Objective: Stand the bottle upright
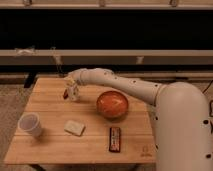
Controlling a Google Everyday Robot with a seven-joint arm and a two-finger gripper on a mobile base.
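Note:
The bottle [73, 92] is small and whitish with a pale label. It stands about upright on the far left part of the wooden table [55, 145], left of the orange bowl [112, 104]. My gripper [70, 88] reaches in from the right at the end of the white arm [125, 85]. It sits at the bottle's top and appears shut on it. A small reddish part shows just left of the bottle at the gripper.
A white paper cup [30, 124] stands near the table's front left. A flat white block [75, 128] lies in the front middle. A dark bar [115, 139] lies in front of the bowl. A dark shelf wall runs behind the table.

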